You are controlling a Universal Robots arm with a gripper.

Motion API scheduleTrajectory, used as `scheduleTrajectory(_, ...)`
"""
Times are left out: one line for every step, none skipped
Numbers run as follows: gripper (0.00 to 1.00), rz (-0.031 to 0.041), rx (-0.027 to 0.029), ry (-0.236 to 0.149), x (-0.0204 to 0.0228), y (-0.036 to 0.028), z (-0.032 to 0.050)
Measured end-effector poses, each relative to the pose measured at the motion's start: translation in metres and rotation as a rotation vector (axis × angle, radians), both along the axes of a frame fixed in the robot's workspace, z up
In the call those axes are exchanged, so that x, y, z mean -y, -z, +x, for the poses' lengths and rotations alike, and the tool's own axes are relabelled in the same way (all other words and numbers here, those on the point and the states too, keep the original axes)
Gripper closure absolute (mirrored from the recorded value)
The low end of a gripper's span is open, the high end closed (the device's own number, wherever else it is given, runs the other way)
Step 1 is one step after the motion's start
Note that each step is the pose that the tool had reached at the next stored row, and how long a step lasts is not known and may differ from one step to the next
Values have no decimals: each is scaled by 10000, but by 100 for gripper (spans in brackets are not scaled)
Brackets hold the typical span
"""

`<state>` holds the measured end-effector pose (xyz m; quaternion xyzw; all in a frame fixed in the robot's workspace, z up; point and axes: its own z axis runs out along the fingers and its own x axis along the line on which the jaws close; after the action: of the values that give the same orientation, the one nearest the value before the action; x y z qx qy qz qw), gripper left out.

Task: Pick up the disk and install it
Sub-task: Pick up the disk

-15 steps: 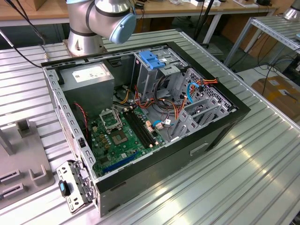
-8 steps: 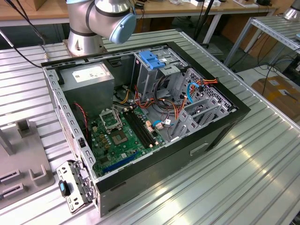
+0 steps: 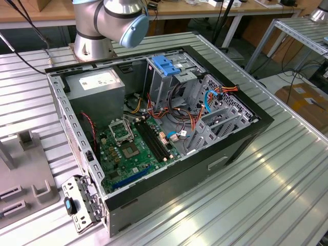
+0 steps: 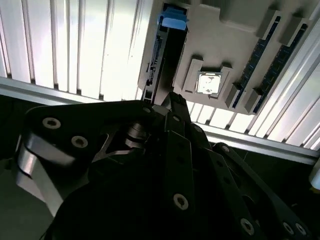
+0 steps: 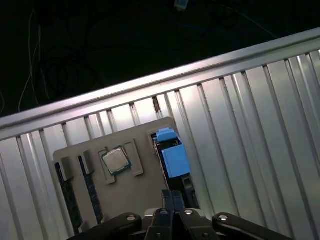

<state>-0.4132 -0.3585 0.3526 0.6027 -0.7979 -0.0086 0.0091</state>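
Observation:
The disk (image 5: 175,157) stands on edge in a slot of a grey holder plate (image 5: 135,192); its bright blue carrier frame shows at the end away from me. In the second wrist view the disk (image 4: 172,17) is seen edge-on in the same holder plate (image 4: 225,35). My gripper (image 5: 171,200) hangs just above the disk's near end and looks shut, with nothing visibly between its fingers; it also shows as a dark bulk (image 4: 167,100) in the second wrist view. In the exterior view the open computer case (image 3: 241,138) lies on the table with its grey drive cage (image 3: 164,82).
The holder plate also carries a processor chip (image 5: 115,161) and memory sticks (image 5: 90,190). A blue latch (image 3: 166,64) tops the drive cage. Loose cables (image 3: 189,120) run across the case beside the motherboard (image 3: 128,148). The arm's base (image 3: 95,43) stands behind the case on the ribbed metal table (image 3: 266,184).

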Motion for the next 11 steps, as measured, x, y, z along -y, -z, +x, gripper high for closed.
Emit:
scheduleTrajectory(89, 34, 50, -168, 0, 1, 0)
scheduleTrajectory(89, 59, 77, -255, -1, 1, -1)
scheduleTrajectory(89, 101, 117, -391, -1, 1, -1)
scheduleTrajectory(89, 137, 149, -499, 0, 1, 0)
scheduleTrajectory(89, 167, 176, -591, 0, 0, 0)
scheduleTrajectory(89, 194, 201, -668, -1, 1, -1)
scheduleTrajectory(89, 227, 230, -769, 0, 1, 0)
scheduleTrajectory(89, 273, 270, -923, 0, 1, -1)
scheduleTrajectory(89, 319, 310, -1153, 0, 1, 0)
scheduleTrajectory(89, 335, 330, -1318, 0, 3, 0)
scheduleTrajectory(89, 342, 336, -1441, -1, 6, 0)
